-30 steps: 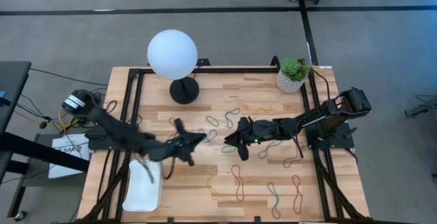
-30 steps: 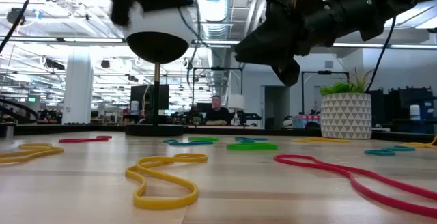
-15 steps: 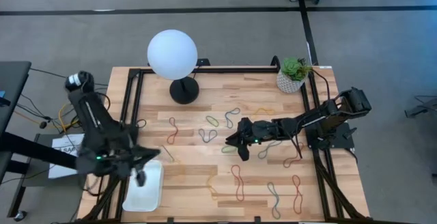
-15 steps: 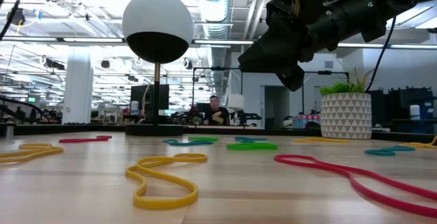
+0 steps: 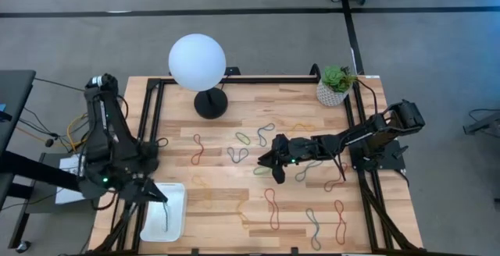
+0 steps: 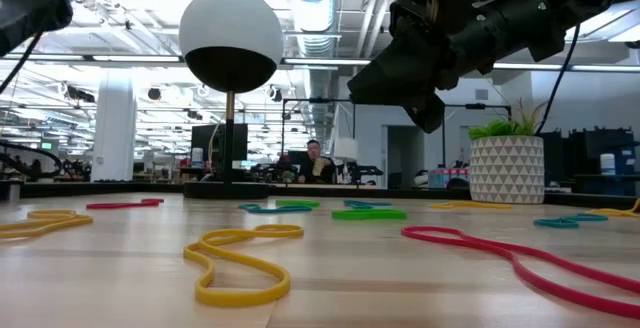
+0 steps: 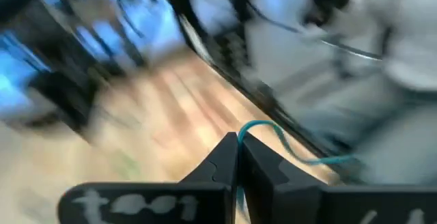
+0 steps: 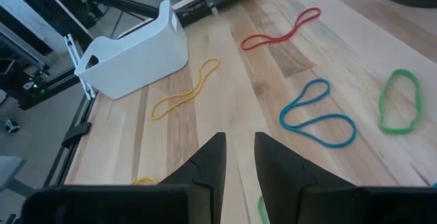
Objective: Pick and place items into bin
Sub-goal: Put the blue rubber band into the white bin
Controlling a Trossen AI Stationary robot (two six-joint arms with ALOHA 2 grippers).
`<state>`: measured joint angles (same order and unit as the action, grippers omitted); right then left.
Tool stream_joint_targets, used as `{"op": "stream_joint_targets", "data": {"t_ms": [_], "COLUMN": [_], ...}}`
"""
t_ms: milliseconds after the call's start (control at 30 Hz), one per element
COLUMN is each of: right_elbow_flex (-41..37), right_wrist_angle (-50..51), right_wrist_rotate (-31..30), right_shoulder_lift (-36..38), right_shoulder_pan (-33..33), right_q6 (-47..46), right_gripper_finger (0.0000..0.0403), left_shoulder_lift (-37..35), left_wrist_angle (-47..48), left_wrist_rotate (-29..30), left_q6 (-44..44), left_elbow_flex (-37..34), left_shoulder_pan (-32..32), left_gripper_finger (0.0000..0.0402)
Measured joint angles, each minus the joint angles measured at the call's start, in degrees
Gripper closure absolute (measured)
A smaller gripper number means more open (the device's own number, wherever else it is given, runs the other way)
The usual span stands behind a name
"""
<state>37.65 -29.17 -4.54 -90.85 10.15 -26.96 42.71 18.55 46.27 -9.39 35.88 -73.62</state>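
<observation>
Even, bright overhead light fills the high view, with only a soft shadow under the globe lamp (image 5: pixel 197 62). The low view is backlit by ceiling strips at the top of the frame, leaving the arms as dark silhouettes. The left wrist view's background is heavily smeared; the right wrist view is sharp.

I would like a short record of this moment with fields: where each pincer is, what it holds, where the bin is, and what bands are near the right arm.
left pincer: over the bin, shut on a blue-grey rubber band
right pincer: above the table's middle, open, empty
bin: white tray at the table's front left corner
near the right arm: blue band, green band, yellow band, red band on the wood
</observation>
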Motion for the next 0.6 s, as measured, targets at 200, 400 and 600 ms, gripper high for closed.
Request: {"op": "stream_joint_targets", "data": {"t_ms": [200,400,600], "right_elbow_flex": [0.00,0.00,0.00], "right_wrist_angle": [0.00,0.02,0.02], "right_wrist_rotate": [0.00,0.00,0.00], "right_shoulder_lift": [0.00,0.00,0.00], "right_shoulder_pan": [-0.53,-0.67,-0.67], "right_q6": [0.00,0.00,0.00], "right_gripper_finger": [0.0331,0.0331,0.0331], "left_shoulder_lift": [-1.31,4.17,10.00], "left_wrist_angle": [12.06,11.12,11.31], "left_wrist_rotate": [-14.07,-24.21,-24.59], "left_q6": [-28.44,-40.04,-44.50], "left_elbow_flex": [-0.84,-2.69,-2.69], "left_shoulder_pan": [6.22,9.20,10.73], "left_gripper_finger": [0.0401,0.0401,0.0401]}}
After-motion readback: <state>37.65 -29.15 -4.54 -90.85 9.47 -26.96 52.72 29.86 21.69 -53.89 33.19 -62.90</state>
